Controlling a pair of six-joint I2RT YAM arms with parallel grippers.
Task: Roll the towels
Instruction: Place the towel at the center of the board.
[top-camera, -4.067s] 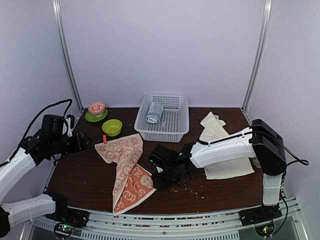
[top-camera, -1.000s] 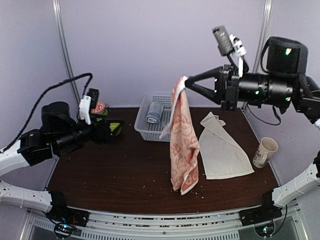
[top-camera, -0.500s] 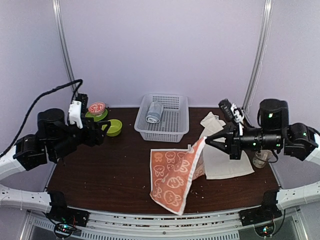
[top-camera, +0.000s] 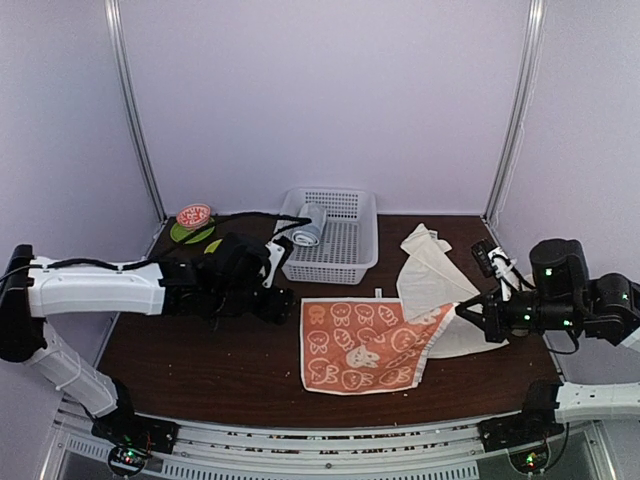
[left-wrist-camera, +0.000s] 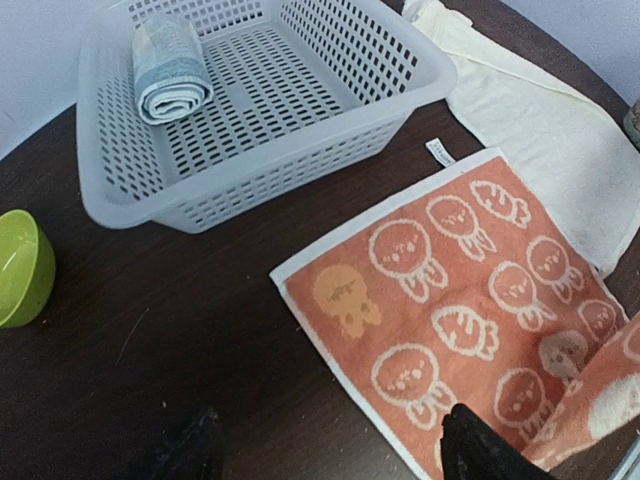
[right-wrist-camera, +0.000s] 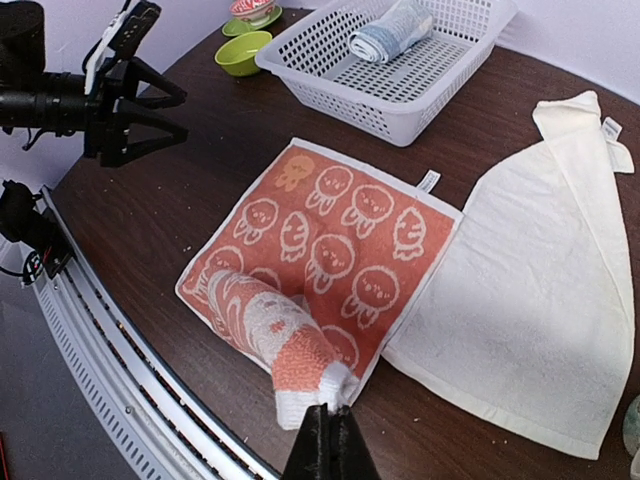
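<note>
The salmon-orange towel with white cartoon animals lies spread on the table, and its near-right corner is lifted and curled over. My right gripper is shut on that corner, its fingertips pressed together. The plain cream-white towel lies folded to the right, with its edge under the orange one. My left gripper hovers wide open at the orange towel's left edge. It holds nothing, and one finger is above the cloth.
A white mesh basket stands at the back centre with a grey-blue rolled towel inside. A green bowl and a green plate holding a red bowl sit at the back left. Crumbs dot the dark table.
The right gripper has come down from high up, and the hanging orange towel now lies spread on the table. The left arm has swung in to the towel's left edge.
</note>
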